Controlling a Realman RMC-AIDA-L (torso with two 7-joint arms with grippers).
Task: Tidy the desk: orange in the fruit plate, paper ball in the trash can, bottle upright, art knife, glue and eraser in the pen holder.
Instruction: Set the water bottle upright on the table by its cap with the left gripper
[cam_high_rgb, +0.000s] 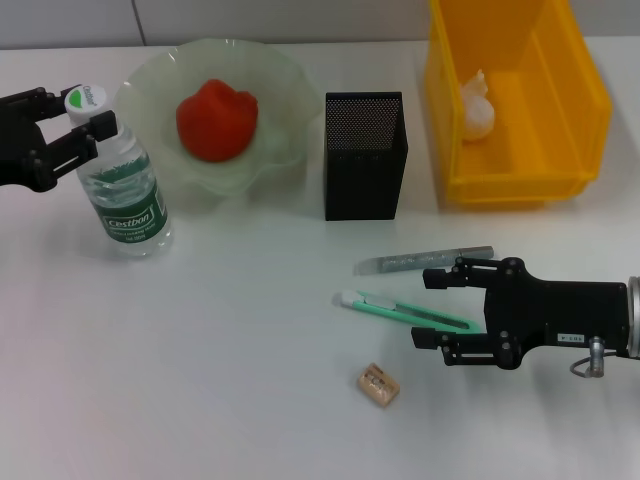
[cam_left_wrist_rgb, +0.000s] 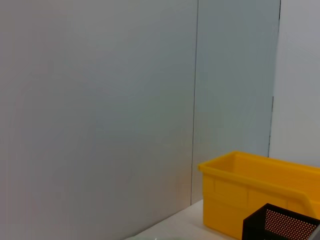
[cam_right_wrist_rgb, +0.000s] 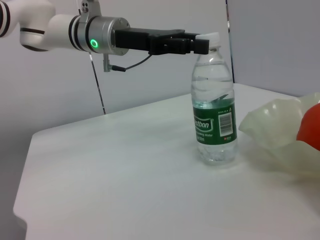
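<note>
While left gripper (cam_high_rgb: 82, 125) has its fingers closed on the cap of the upright bottle (cam_high_rgb: 125, 195), orange (cam_high_rgb: 216, 120) sits in fruit plate (cam_high_rgb: 270, 80) and paper ball (cam_high_rgb: 476, 105) in yellow bin (cam_high_rgb: 590, 95): 3 done. Art knife (cam_high_rgb: 405, 310), glue (cam_high_rgb: 425, 261), eraser (cam_high_rgb: 378, 385) lie outside pen holder (cam_high_rgb: 364, 155); right gripper (cam_high_rgb: 428, 308) spread open, empty, around knife.
</note>
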